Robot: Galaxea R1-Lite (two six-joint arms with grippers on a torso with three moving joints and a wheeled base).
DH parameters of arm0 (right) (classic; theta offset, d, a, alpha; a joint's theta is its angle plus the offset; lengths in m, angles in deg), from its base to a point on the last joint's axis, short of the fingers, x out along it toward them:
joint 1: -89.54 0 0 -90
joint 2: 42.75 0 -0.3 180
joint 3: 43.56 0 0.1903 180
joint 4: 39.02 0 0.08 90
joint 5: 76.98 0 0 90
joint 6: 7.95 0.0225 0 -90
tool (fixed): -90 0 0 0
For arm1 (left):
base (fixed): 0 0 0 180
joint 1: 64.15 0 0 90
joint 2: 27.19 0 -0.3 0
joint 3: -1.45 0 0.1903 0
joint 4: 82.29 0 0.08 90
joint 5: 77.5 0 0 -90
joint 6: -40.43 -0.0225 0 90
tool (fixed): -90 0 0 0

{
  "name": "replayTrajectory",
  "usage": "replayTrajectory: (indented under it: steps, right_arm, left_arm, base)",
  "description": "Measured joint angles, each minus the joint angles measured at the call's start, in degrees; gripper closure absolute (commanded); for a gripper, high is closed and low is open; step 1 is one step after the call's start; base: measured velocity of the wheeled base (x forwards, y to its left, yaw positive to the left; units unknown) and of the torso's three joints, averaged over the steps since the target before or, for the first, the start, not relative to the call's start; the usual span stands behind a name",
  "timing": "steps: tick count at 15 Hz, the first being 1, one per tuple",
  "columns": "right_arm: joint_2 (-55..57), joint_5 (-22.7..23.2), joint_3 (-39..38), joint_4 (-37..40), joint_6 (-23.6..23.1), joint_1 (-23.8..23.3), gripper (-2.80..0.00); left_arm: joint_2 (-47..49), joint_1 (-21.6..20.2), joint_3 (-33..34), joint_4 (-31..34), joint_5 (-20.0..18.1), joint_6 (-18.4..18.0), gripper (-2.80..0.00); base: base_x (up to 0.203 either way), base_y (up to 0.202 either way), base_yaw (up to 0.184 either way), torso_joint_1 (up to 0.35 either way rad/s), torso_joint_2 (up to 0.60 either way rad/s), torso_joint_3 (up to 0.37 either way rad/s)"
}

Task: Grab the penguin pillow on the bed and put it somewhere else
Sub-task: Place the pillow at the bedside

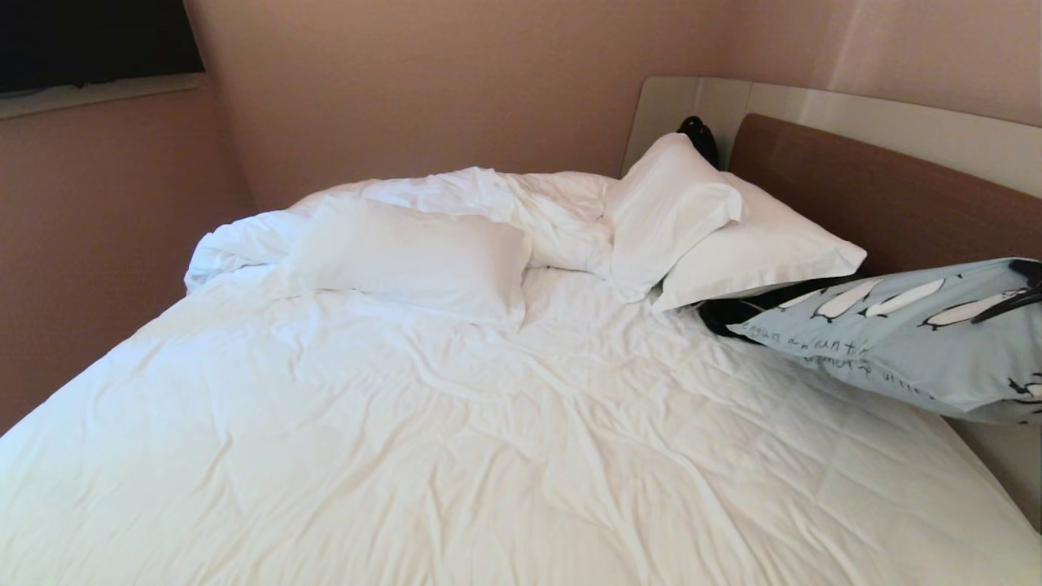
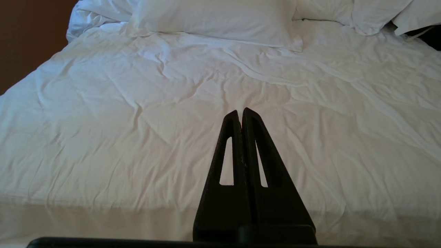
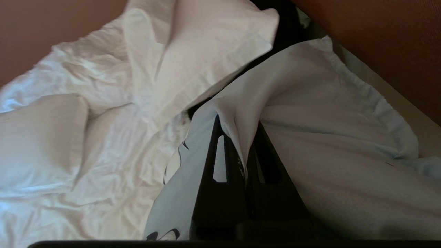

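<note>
The penguin pillow [image 1: 895,334] is pale blue with black-and-white penguins and dark script. It hangs tilted over the right side of the bed [image 1: 407,423], below the headboard, with its left corner low by the white pillows. My right gripper [image 3: 237,124] is shut on a pinched fold of the pillow's fabric, and the printed face [image 3: 172,193] drapes beside the fingers. In the head view that arm is mostly past the right edge. My left gripper [image 2: 241,112] is shut and holds nothing, hovering by the bed's near edge.
Three plain white pillows lie near the head of the bed: one on the left [image 1: 415,256], one propped up [image 1: 667,207] and one flat [image 1: 765,244]. A rumpled duvet [image 1: 488,195] is bunched behind them. The brown headboard [image 1: 879,195] and the walls close in the far side.
</note>
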Motion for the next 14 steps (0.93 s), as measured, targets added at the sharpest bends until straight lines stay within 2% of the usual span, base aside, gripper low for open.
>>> replayTrajectory:
  steps: [5, 14]
  right_arm:
    - [3.78, -5.57, 3.87, 3.62, 0.94, 0.84, 0.00]
    - [5.81, -6.35, 7.85, 9.42, 8.19, 3.92, 0.00]
  left_arm:
    - [0.00, -0.04, 0.00, 0.02, 0.02, 0.04, 0.00]
    - [0.00, -0.01, 0.00, 0.03, 0.00, 0.00, 0.00]
  base:
    - [0.000, 0.000, 0.000, 0.000, 0.00, 0.000]
    - [0.000, 0.000, 0.000, 0.000, 0.00, 0.000]
